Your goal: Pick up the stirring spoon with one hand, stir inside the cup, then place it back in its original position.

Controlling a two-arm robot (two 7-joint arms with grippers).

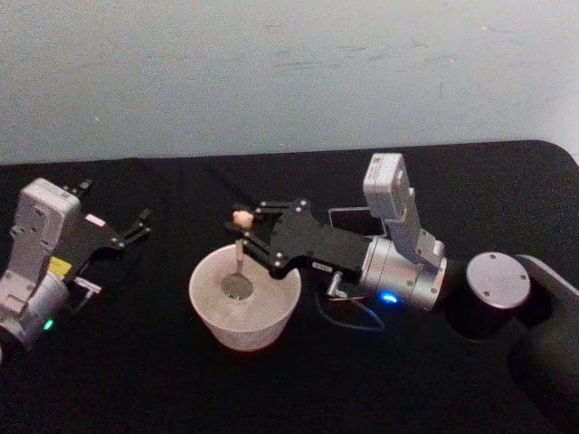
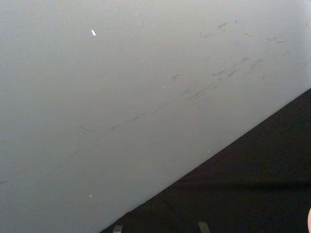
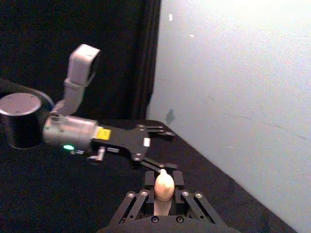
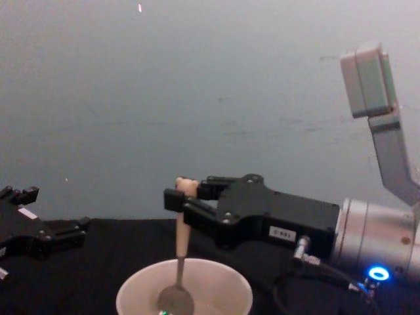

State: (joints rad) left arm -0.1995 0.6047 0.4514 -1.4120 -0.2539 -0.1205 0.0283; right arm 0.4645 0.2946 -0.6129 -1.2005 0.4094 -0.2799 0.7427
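right gripper (image 1: 246,228) clamped on the spoon (image 1: 239,256) handle just below its bear head | spoon upright, long axis vertical, hanging straight down from the fingers, shiny bowl low inside the cup (image 1: 206,312) | cup mid-table (image 1: 136,384), towards front edge | left gripper (image 1: 114,204) fingers apart, idle near left edge | judged: stirring step

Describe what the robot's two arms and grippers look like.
Both are black, flat-linked, two-fingered grippers on silver cylindrical wrists carrying grey camera boxes. The right gripper has a white label, blue ring light and black cable; the left gripper has a yellow sticker and green light.
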